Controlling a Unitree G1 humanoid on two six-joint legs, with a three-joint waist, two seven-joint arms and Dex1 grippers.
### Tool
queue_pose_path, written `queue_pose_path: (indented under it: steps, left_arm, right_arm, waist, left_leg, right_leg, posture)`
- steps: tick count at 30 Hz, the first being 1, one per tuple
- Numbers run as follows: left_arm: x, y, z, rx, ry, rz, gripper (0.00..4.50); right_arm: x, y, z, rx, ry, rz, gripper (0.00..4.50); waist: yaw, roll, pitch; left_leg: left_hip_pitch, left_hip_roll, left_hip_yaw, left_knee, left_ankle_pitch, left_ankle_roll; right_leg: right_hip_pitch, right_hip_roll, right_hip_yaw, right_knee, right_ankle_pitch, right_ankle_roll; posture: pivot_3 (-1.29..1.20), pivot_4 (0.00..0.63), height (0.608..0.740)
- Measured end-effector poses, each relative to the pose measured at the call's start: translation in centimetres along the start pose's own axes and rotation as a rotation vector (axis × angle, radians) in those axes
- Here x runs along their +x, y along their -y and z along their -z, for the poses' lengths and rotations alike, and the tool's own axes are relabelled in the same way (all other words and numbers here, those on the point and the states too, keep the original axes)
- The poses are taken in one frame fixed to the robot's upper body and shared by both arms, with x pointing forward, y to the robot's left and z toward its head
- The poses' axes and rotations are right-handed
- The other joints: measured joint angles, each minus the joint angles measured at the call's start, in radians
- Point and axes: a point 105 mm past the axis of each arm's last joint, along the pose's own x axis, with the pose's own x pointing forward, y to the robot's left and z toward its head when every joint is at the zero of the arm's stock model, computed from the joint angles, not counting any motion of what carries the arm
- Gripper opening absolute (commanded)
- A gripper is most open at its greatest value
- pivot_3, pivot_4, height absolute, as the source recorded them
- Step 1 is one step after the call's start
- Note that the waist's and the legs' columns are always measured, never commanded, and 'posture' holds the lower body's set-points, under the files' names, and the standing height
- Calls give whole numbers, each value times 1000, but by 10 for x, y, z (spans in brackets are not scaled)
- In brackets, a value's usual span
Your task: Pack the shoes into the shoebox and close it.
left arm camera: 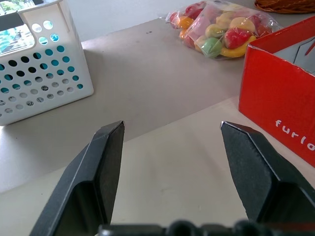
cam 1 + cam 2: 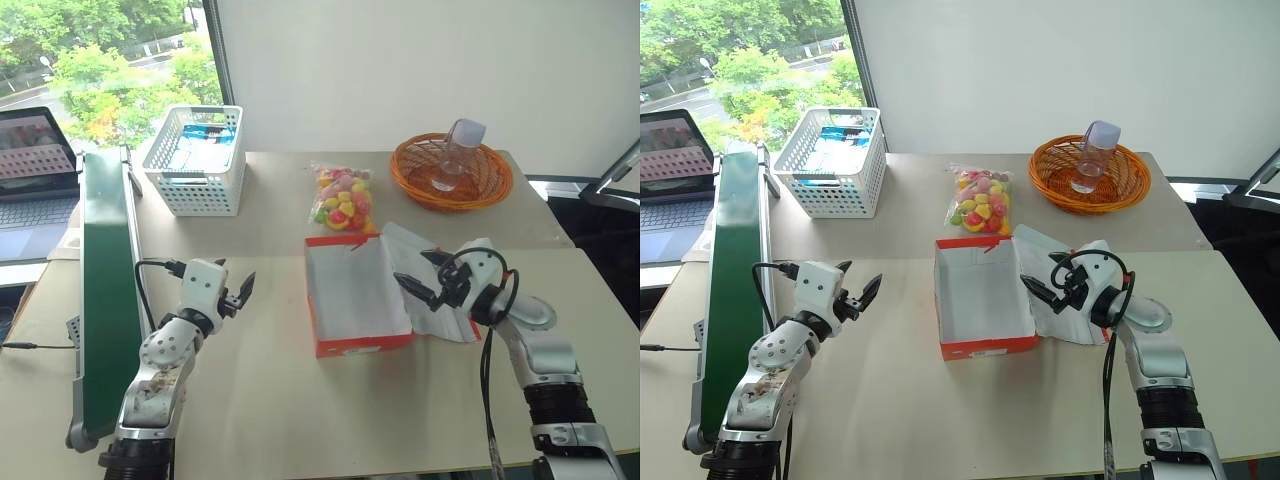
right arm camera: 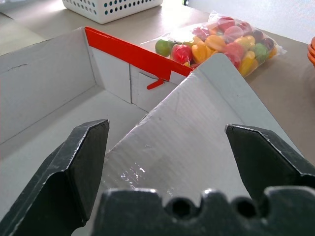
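**Shoebox open on the counter, both end effectors spread wide and empty**

The shoebox (image 2: 355, 295) lies open near the middle of the pale counter (image 2: 270, 400), red-orange outside, white inside. Its interior shows bare white cardboard. The lid (image 2: 440, 290) is folded out flat on the box's right side, white face up.

Left end effector (image 2: 243, 293): to the left of the shoebox, well apart from it, above bare counter. Its 2 black fingers (image 1: 98, 167) are spread wide with nothing between them. In its wrist view the box's red wall (image 1: 275, 98) carries white lettering.

Right end effector (image 2: 422, 279): just right of the shoebox, over the folded-out lid, pointing toward the box. Fingers (image 3: 74, 182) wide apart, holding nothing. The wrist view looks across the lid's white panel (image 3: 197, 128) into the box's far corner.

Other things, placed from the shoebox:
- A clear bag of coloured candies (image 2: 343, 197) just behind it.
- A white mesh basket (image 2: 196, 160) behind and to the left, with blue-and-white items inside.
- An orange woven basket (image 2: 452, 172) behind and to the right, holding a clear bottle (image 2: 455, 152).
- A long green board (image 2: 105, 290) far left along the counter edge, a laptop (image 2: 35, 170) beyond it.
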Motion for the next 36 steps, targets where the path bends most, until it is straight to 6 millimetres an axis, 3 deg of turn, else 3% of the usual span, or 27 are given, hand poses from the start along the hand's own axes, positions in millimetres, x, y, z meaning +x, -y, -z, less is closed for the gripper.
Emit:
queue_pose_path:
  steps: [5,8,11,14,16,20,23,29,36]
  left_arm:
    - [0,1,-9,-44,28,-6,3301]
    - [2,-9,-34,-55,91,-57,3301]
    - [-1,-34,-47,-51,110,-181,3301]
    - [-10,-62,-46,-60,84,-319,3301]
    - [-26,-91,-45,-79,60,-467,3301]
    - [-46,-112,-54,-93,71,-573,3301]
    - [-56,-117,-50,-99,44,-608,3301]
    - [-75,-123,-52,-119,42,-676,3301]
    - [-97,-130,-39,-158,7,-758,3301]
  right_arm:
    - [4,-3,-7,17,-2,-56,4475]
    - [16,-1,-40,0,46,-128,4475]
    - [31,1,-73,-53,96,-178,4475]
    - [46,-4,-91,-68,123,-234,4475]
    - [69,-24,-105,-65,148,-341,4475]
    - [91,-48,-121,-79,176,-459,4475]
    - [108,-62,-117,-94,168,-496,4475]
    - [131,-80,-87,-92,67,-484,4475]
    - [144,-90,-87,-86,76,-422,4475]
  waist:
    - [-1,0,0]
    - [-5,0,0]
    - [-7,0,0]
    - [-6,0,0]
    - [-15,-1,1]
    - [-8,-1,1]
    - [2,-1,0]
    - [-3,-1,1]
    - [-12,-1,1]
  left_leg:
    - [0,0,0,0,0,0]
    - [0,0,0,0,0,0]
    - [1,1,0,0,0,0]
    - [0,0,0,0,0,0]
    - [-1,1,0,0,0,0]
    - [-1,0,-1,0,0,0]
    - [-1,0,-1,0,0,0]
    - [-1,1,-1,0,-4,-7]
    - [-1,1,-1,0,-4,-7]
  right_leg:
    - [0,0,0,0,0,0]
    - [0,1,0,1,1,-1]
    - [0,1,0,0,1,-1]
    - [0,1,0,0,1,0]
    - [-2,1,0,0,1,0]
    - [0,1,-2,1,1,0]
    - [0,0,-3,0,1,0]
    - [-1,0,-3,1,1,-1]
    - [-2,0,-3,2,2,-1]
  posture:
    - [0,150,740]
    - [0,150,740]
    - [0,150,740]
    - [0,150,740]
    - [0,150,740]
    - [0,150,740]
    - [0,150,740]
    - [0,150,740]
    - [0,150,740]
